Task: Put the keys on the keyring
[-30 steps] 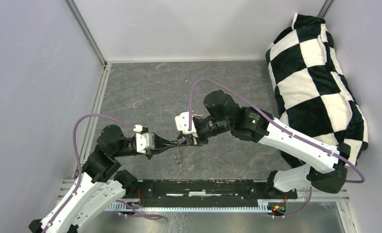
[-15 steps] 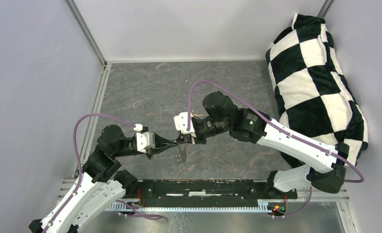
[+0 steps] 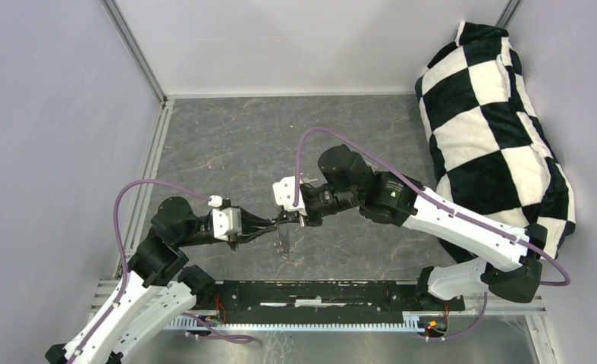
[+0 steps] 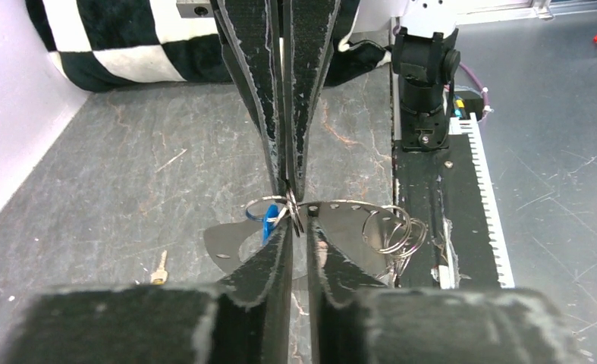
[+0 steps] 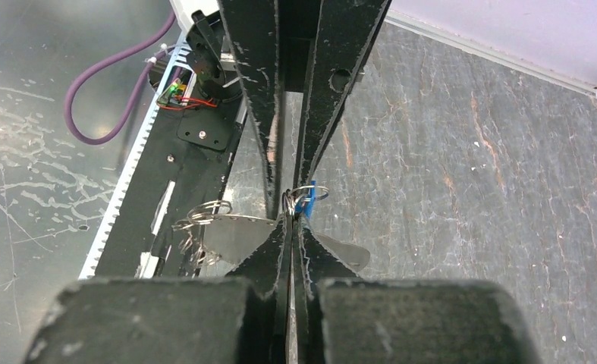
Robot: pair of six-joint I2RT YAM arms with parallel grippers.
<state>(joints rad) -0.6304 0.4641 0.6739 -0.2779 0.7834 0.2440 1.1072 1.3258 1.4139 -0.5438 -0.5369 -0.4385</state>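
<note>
Two-arm hold above the table (image 4: pixel 128 174). The keyring (image 4: pixel 256 203), a thin silver loop, hangs in the air between the 2 opposed fingertip pairs, with a perforated metal tag (image 4: pixel 344 224) and spare rings (image 4: pixel 390 227) dangling beside it. The blue key (image 4: pixel 268 227) sits at the loop; whether it is fully threaded cannot be told. The gold key (image 4: pixel 158 267) lies on the table, well apart from the cluster and not on the loop.

The right gripper (image 5: pixel 291 220) is pressed fully together, pinching the loop's wire. The left gripper (image 4: pixel 300 227) shows a narrow slit between its jaws with the wire at that slit; whether it has any hold cannot be told.

Likely hazards:
- With only 1 firm pinch on a thin round wire, the hanging tag's weight may rotate or slip the loop, dropping the cluster.
- A partly threaded blue key could slide off if the loop twists.
- Fetching the gold key needs 1 arm free.
</note>
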